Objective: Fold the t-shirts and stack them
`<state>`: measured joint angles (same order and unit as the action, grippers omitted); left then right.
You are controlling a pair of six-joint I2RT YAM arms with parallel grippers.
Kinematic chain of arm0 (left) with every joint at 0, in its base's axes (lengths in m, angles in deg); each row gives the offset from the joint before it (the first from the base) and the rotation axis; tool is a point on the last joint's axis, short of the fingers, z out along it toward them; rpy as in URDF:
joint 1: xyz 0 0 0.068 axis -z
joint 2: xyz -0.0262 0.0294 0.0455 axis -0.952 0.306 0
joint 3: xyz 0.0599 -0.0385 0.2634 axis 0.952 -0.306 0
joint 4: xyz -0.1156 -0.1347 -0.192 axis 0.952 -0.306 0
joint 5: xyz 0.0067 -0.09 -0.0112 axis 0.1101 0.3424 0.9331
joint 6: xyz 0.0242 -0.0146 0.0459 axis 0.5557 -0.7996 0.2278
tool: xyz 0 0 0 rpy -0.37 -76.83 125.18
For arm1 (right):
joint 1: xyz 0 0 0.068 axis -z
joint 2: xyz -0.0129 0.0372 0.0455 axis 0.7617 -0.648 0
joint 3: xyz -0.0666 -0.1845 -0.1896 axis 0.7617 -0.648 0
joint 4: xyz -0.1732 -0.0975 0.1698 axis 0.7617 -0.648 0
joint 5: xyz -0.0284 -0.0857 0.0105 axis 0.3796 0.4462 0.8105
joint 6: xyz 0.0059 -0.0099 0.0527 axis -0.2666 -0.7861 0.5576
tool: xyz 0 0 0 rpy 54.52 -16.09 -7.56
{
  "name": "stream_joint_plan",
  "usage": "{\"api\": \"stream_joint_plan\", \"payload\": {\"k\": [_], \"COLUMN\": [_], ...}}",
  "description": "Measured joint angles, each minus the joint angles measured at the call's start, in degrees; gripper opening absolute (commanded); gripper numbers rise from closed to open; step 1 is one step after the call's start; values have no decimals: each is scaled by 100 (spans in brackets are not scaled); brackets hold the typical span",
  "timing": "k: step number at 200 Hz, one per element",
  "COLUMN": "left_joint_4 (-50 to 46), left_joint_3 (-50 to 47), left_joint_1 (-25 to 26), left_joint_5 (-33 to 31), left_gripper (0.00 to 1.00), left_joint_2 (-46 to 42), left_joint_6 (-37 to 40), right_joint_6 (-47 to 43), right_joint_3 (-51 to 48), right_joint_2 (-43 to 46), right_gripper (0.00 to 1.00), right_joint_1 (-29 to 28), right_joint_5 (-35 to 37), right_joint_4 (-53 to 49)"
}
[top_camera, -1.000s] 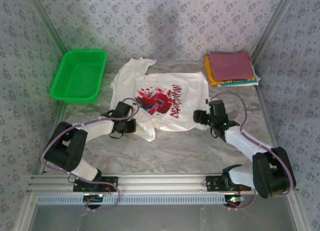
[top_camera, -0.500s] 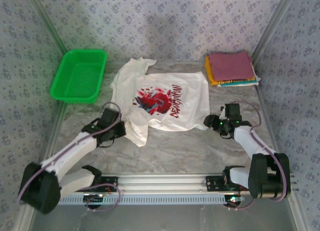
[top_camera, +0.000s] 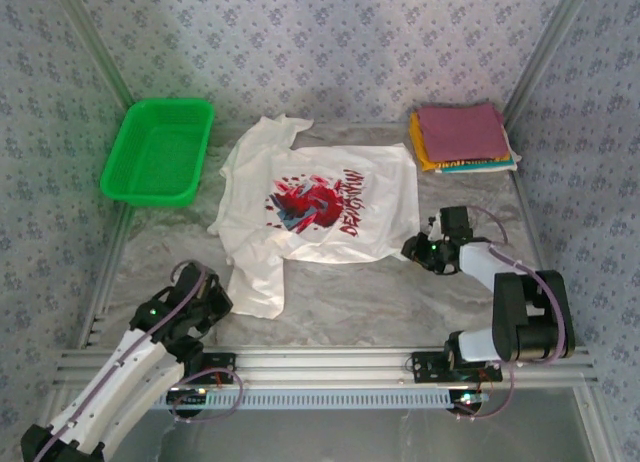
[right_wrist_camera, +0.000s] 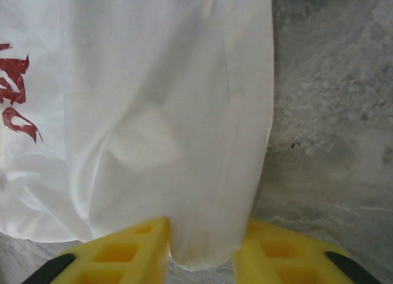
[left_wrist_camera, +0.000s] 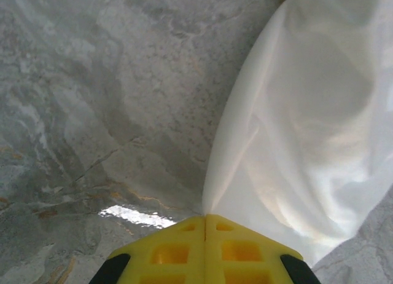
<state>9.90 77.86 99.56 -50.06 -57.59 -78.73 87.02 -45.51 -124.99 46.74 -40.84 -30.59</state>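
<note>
Nearest us, just beyond the aluminium rail [top_camera: 330, 360], a strip of the grey marbled worktop [top_camera: 380, 297] lies bare, and it is the widest open room for moving. At its left end the left tool [top_camera: 222, 304] has its yellow fingers [left_wrist_camera: 178, 253] pressed together, clamped on the near left corner of the white cloth t-shirt [top_camera: 320, 197]. In the left wrist view the cloth fans away from the fingertips to the right, with bare worktop on the left.

Further in on the right, the right tool [top_camera: 415, 247] sits at the shirt's right edge. In the right wrist view its fingers stand apart, one on each side of a fold of that hem.

The shirt lies print-up mid-worktop, one tongue of it reaching toward the rail. Red lettering runs beside the red-and-black chest print, but we cannot read it.

Farthest away, a stack of folded cloth squares [top_camera: 462, 134], maroon over yellow and teal, sits in the right corner near the shirt's far edge. A green plastic mesh basket [top_camera: 158, 150] stands at the left edge, also near the shirt.
</note>
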Motion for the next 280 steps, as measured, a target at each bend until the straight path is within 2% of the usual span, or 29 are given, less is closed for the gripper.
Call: {"api": "stream_joint_plan", "payload": {"k": [29, 69, 114, 127, 166, 195, 222, 239, 258, 280], "left_joint_4": [-168, -339, -1106, -1165, -833, -879, -1075, -1005, -1058, -1237], "left_joint_3": [11, 258, 949, 861, -197, 44, 855, 909, 1099, 2011], "left_joint_1": [0, -2, 0, 0, 0, 0, 0, 0, 0, 0], "left_joint_5": [-74, 15, -2, 28, 291, -170, -317, -260, -284, -566], "left_gripper": [0, 0, 0, 0, 0, 0, 0, 0, 0, 0], "left_joint_2": [-136, -291, -551, -754, -1163, -1386, -1434, -1279, -708, 79], "left_joint_6": [-52, -160, -258, -315, -514, -612, -597, -566, -457, -205], "right_joint_6": [-28, -195, -245, -236, -223, -227, -249, -271, -315, -411], "right_joint_3": [-4, 164, 354, 354, 341, 341, 345, 374, 400, 439], "right_joint_2": [59, 651, 1080, 1003, 286, 33, 33, 33, 87, 348], "right_gripper": [0, 0, 0, 0, 0, 0, 0, 0, 0, 0], "right_joint_1": [7, 199, 350, 380, 413, 413, 413, 407, 358, 236], "right_joint_5": [68, 197, 612, 721, 826, 826, 855, 892, 977, 1132], "right_joint_4": [50, -520, -1320, -1528, -1637, -1639, -1644, -1663, -1707, -1810]}}
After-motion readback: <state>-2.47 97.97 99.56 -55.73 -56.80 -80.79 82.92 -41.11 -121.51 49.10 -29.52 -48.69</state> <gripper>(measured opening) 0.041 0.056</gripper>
